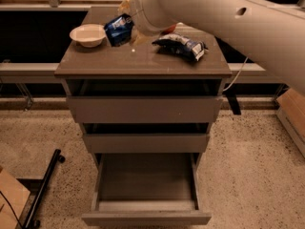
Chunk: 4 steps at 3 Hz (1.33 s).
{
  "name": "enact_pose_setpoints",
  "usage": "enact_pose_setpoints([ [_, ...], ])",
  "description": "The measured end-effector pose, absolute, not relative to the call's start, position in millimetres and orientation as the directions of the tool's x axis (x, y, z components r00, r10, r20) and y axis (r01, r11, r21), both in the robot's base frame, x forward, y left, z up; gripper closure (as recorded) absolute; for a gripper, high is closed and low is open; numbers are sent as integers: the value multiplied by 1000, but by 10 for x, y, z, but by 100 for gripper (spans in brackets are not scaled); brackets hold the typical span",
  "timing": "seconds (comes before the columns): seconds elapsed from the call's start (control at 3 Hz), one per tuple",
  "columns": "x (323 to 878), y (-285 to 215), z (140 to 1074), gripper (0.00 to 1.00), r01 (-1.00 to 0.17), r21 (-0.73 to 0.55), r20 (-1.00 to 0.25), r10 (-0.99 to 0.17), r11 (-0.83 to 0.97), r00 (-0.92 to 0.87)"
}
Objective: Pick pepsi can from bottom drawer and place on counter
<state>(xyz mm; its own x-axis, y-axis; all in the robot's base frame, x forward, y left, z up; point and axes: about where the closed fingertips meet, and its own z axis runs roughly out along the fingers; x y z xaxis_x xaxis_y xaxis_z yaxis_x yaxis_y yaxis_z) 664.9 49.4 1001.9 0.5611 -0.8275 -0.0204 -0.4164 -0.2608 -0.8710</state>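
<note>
Pepsi can (117, 29), tilted and clamped in the robot's gripper (129, 25), hangs over the far left of the bench (143, 63), with the bottom drawer (145, 185) open and bare below. The risks look plain. Let go at this tilt, the can would likely topple and roll. A white bowl (88, 34) sits just beside it at 9 o'clock, a snack bag (181, 45) lies near at 4 o'clock, and the bulky arm (228, 18) could nudge either. The bench's left edge lies beyond the bowl, so a roll that way might end on the floor (248, 151). Open room lies at 6 o'clock, the bare strip toward the front edge.
</note>
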Motion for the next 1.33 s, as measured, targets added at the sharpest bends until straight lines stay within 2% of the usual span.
enact_pose_setpoints([
  [0.67,6676,484,10010,100,-414,-881,-36,-840,-230,542],
  [1.33,7140,272,9718,100,-446,-895,-208,-851,-33,482],
])
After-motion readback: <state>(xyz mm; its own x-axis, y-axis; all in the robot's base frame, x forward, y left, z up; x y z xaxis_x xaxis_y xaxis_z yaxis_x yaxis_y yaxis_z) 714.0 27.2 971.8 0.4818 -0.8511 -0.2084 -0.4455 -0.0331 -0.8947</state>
